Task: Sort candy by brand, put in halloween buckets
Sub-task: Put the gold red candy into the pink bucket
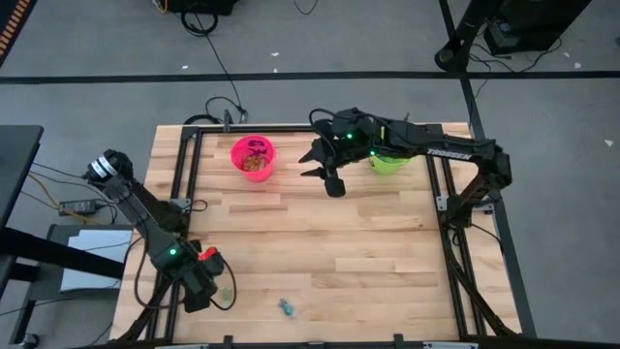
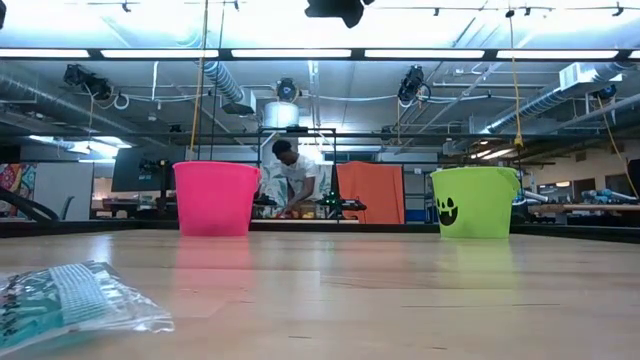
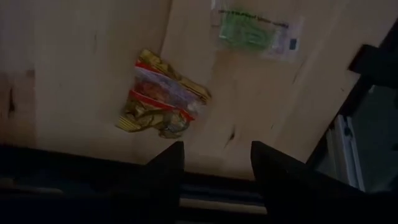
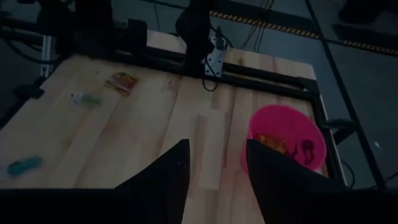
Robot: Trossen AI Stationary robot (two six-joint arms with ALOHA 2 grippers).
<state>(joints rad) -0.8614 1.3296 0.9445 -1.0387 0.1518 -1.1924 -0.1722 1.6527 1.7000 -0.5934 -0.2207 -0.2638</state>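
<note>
The left gripper (image 1: pixel 205 281), released, sits lower left over an orange packet (image 3: pixel 163 101). The right gripper (image 1: pixel 325 167), also released, hangs at upper centre between the pink bucket (image 1: pixel 253 157) and green bucket (image 1: pixel 389 163).

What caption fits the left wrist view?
Left gripper open above the wooden table, facing a crumpled orange-red-yellow candy packet and a flat green candy packet beyond.

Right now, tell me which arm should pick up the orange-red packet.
Left. The left gripper hovers open just short of the orange-red packet at the table's near-left corner. The right gripper sits open across the table between the pink bucket and green bucket.
</note>
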